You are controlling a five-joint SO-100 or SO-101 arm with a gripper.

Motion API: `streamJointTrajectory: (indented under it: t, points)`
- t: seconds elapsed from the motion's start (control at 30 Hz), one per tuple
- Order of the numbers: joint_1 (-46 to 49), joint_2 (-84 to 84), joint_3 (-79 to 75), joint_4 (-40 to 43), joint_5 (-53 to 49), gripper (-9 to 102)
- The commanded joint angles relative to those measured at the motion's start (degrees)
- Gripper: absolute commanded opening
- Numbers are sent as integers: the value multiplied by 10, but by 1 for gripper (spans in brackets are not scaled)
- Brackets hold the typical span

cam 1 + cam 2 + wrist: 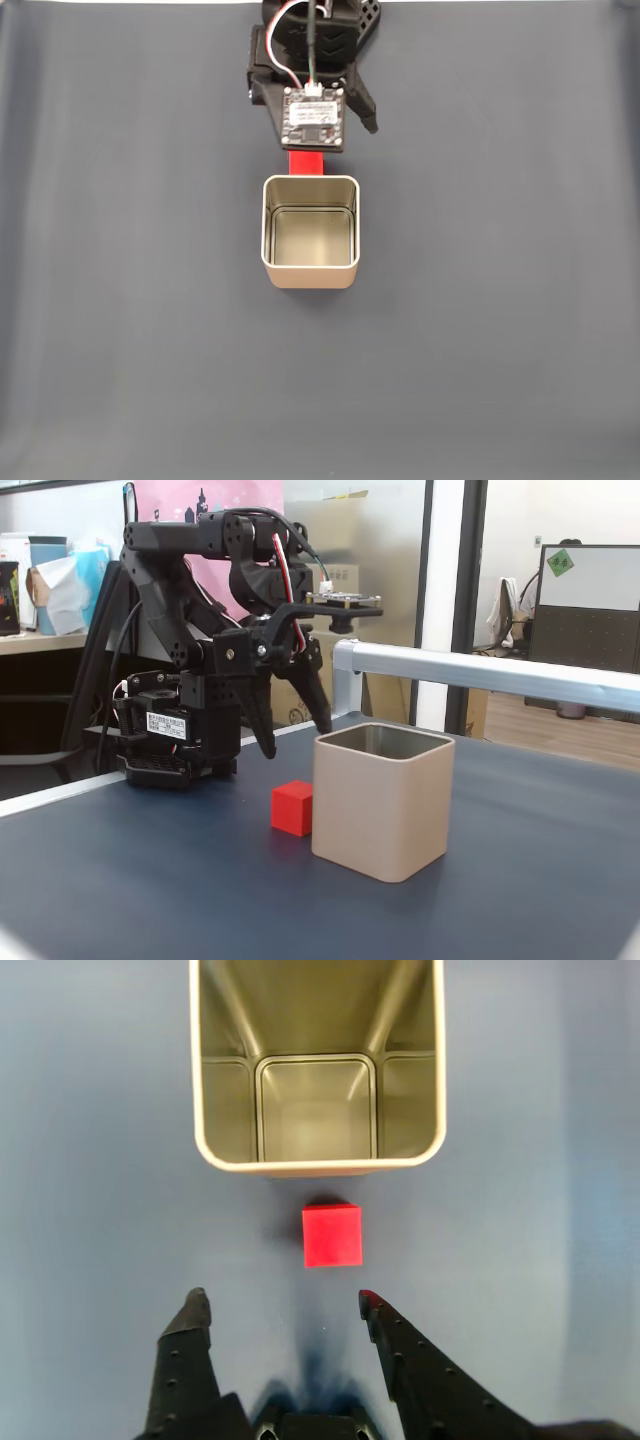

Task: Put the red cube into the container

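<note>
The task is barely begun: the red cube sits on the dark tabletop just beside the empty container, ungrasped, while the gripper hovers above it with jaws spread wide, so grasping, lifting and dropping all remain.

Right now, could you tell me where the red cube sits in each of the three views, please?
A fixed view from above: the red cube is at top centre, partly under the arm.
Wrist view: it lies at centre, ahead of the open gripper.
A fixed side view: it is left of centre.
Shared landmark: the container, right beside the cube.
</note>
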State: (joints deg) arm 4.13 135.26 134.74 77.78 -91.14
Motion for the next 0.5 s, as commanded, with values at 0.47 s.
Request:
streamJointTrajectory:
  t: [0.47]
  points:
    - [45, -7, 37, -120, -68, 45]
